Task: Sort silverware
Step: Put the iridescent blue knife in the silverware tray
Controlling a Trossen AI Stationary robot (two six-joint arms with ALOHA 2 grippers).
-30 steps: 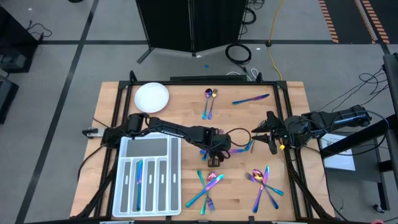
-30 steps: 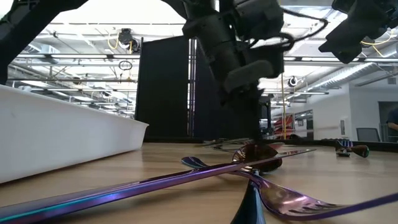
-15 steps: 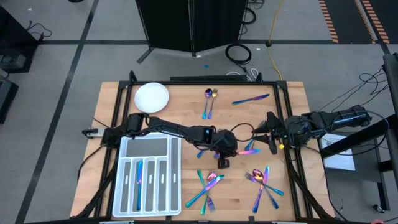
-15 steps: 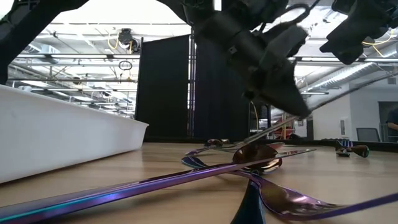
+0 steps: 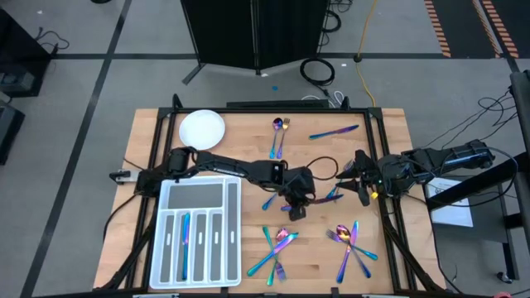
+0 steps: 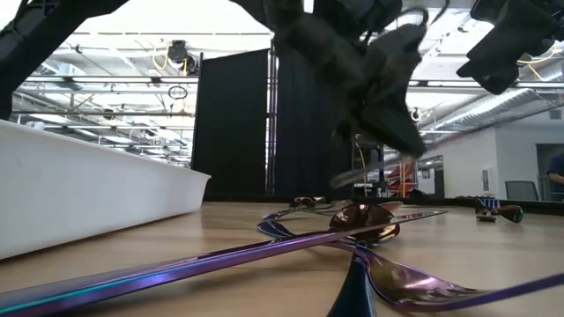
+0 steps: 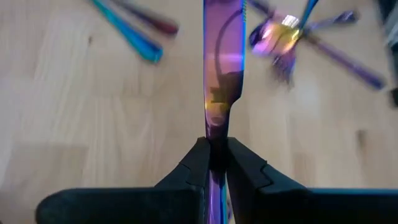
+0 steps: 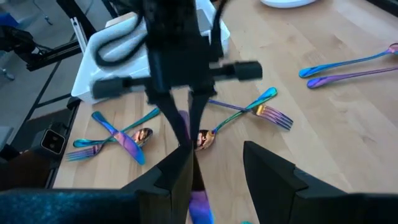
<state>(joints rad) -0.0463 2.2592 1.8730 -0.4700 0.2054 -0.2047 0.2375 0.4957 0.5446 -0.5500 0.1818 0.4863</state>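
Since a second ago the left gripper (image 5: 296,201) has carried its knife (image 5: 330,199) up off the table, centre of the high view. In the low view the knife (image 6: 370,173) hangs tilted, upper centre. The left wrist view shows fingers (image 7: 194,167) clamped on the knife (image 7: 222,68). The right gripper (image 5: 358,178) waits centre-right, fingers apart.

I count one white plate (image 5: 202,128) and one compartment tray (image 5: 199,192). The silverware (image 5: 334,131) overlaps, so its total is undetermined.
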